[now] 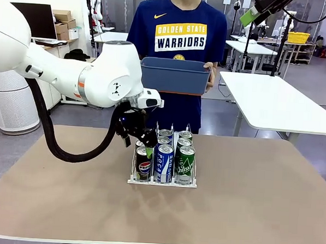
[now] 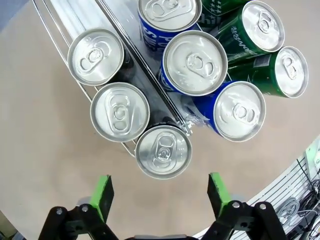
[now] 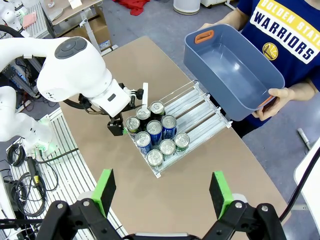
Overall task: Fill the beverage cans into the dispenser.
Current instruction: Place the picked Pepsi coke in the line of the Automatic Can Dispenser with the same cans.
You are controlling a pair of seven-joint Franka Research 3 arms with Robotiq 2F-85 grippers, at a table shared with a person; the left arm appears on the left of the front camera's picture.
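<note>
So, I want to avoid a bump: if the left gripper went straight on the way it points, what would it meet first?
Probably the table just beside the nearest can in the rack; the open left gripper sits slightly off it, though depth is unclear.

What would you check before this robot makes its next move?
1. Left claw open, holding nothing: ok.
2. Right claw open, high above the table: ok.
3. Cans upright in the rack: ok, nine stand in three lanes.
4. Left claw clear of the cans: cannot tell; it sits close by the black-can lane.
5. Bin out of the way: ok, the person holds it off the table.
6. More cans to load: cannot tell; the bin looks empty.
</note>
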